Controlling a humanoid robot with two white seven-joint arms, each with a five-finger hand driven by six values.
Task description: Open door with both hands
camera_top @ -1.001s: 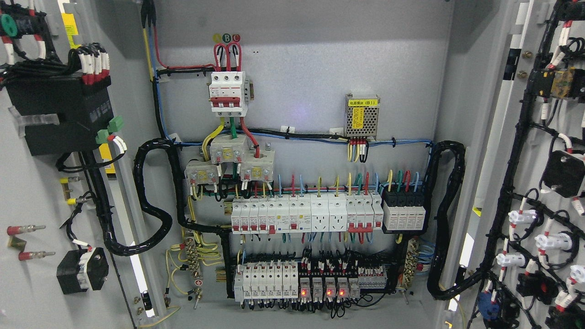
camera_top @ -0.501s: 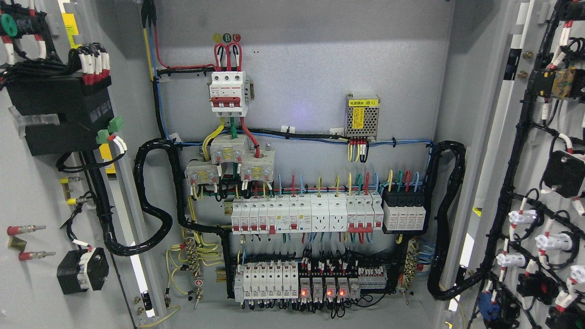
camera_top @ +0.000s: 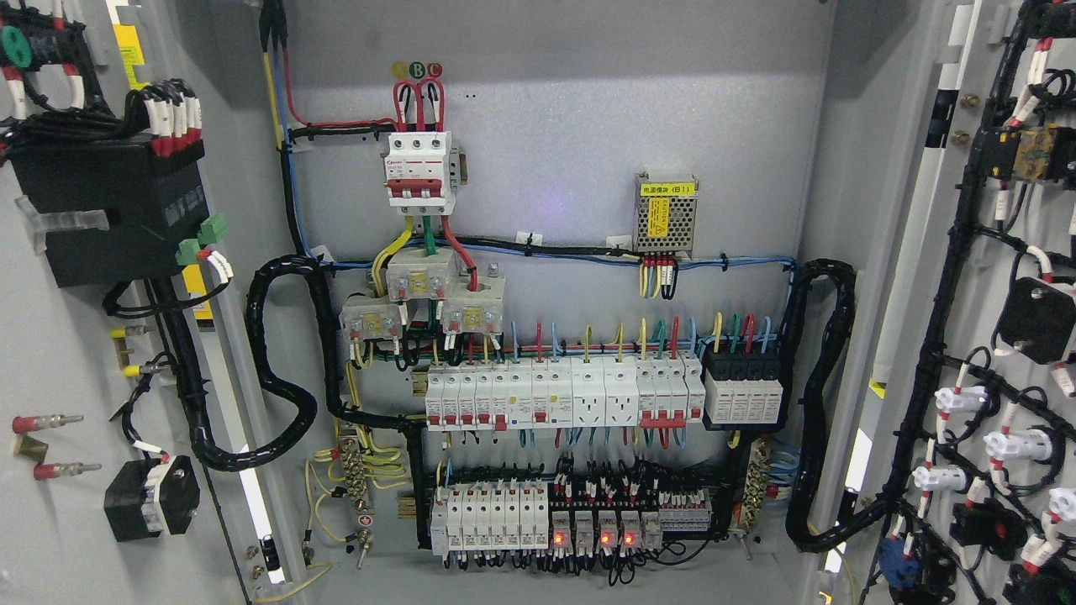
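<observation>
With both doors (camera_top: 50, 336) swung wide, neither hand in view, finger state cannot be told, cabinet wiring (camera_top: 555, 395) exposed

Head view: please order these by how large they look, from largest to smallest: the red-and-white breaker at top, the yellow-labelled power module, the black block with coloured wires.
1. Black block
2. Breaker, close to the block in apparent size, so these two are uncertain
3. Power module, clearly smallest

Left door (camera_top: 59, 353) and right door (camera_top: 1009, 353) flank breaker rows (camera_top: 563, 399).
</observation>
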